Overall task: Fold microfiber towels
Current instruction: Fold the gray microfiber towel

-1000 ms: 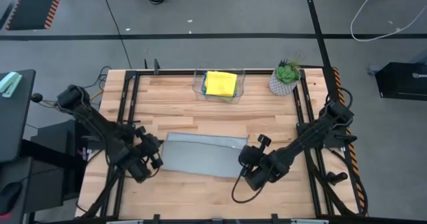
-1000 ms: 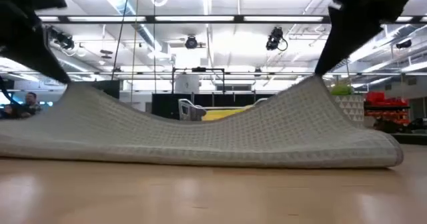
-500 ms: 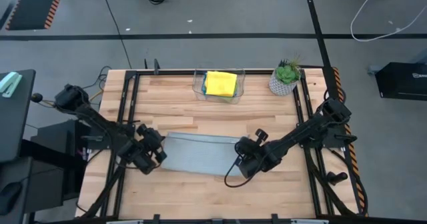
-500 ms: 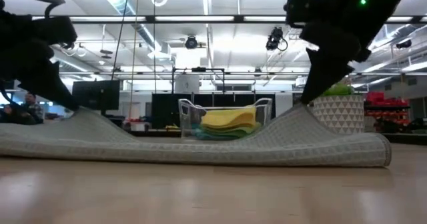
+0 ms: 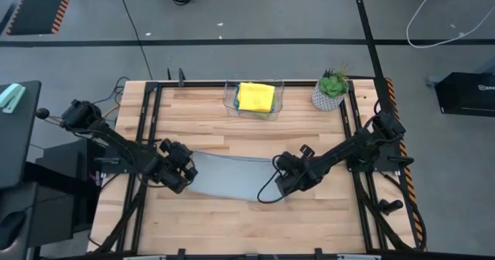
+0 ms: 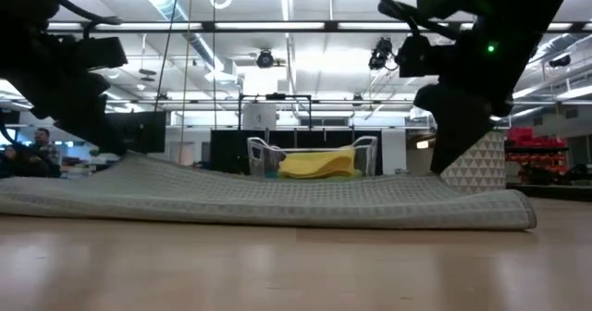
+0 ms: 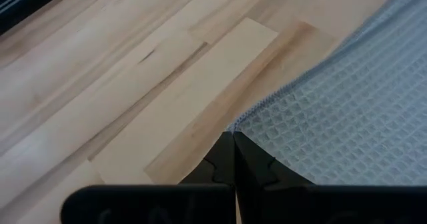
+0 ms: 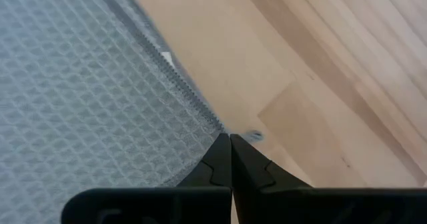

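Surface: wooden table point(image 5: 247, 128)
Grey towel point(image 5: 228, 177): centre of high view; soft, light, limp; take by corners
Left gripper point(image 5: 179, 172): clamped on its left corner
Right gripper point(image 5: 283, 179): clamped on right corner

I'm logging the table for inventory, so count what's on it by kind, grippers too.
Grey towel: 1
Yellow towel: 1
Clear bin: 1
Potted plant: 1
Grippers: 2, left gripper, right gripper, each shut on a towel corner
Total: 6
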You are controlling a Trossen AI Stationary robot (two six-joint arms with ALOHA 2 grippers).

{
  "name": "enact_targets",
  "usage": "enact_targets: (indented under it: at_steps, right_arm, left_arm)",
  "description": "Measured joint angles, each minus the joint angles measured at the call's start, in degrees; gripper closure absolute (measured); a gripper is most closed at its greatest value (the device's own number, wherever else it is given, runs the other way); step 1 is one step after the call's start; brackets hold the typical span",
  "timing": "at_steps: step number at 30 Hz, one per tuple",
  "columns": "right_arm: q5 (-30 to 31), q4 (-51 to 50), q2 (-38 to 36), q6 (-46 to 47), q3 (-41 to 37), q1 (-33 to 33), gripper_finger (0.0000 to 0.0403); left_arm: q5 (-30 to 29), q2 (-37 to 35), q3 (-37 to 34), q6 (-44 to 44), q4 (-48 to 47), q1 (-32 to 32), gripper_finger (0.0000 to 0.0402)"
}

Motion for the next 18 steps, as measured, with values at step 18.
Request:
enact_targets:
  at_steps: [18]
  right_arm:
    - [-1.7,0.7,0.0,-3.8,-1.3,-3.7,0.0367]
  left_arm:
    - [2.5,2.0,0.0,5.4,1.2,3.9,0.0323]
